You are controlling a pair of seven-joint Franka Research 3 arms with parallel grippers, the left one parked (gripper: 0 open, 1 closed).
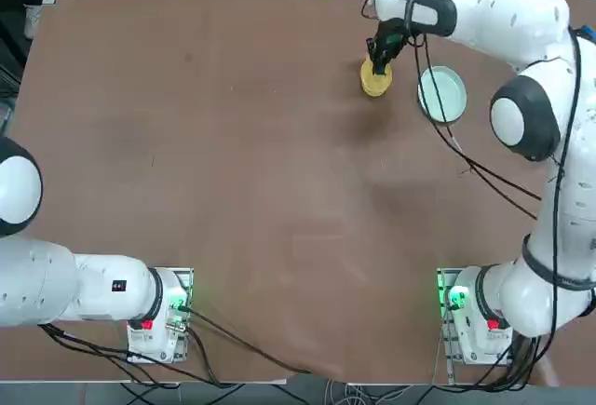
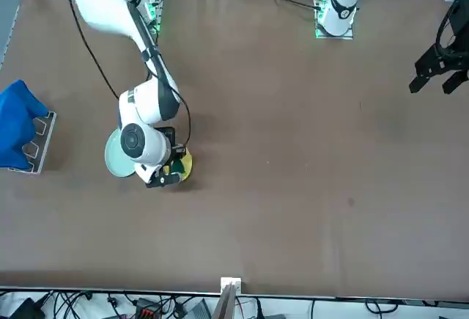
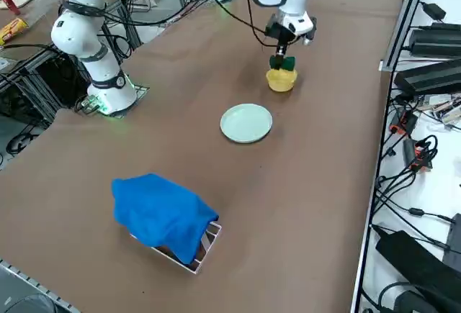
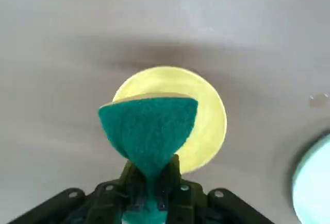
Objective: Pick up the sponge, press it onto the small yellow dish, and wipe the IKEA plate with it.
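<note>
Over the yellow dish [image 1: 375,79], seen from above, hangs my right gripper [image 1: 380,62]; one plate [image 1: 441,95] lies near. From the right side, I count one sponge [image 3: 282,62], one dish, one plate. At my wrist, my two fingers close on the sponge, pinching its middle.

matt fuzzy green scouring face on the sponge [image 4: 154,126], soft blue cloth [image 3: 158,212], smooth brown tabletop [image 3: 288,183]

Grn/ylw sponge [image 4: 152,126], ylw dish [image 4: 206,126]
</note>
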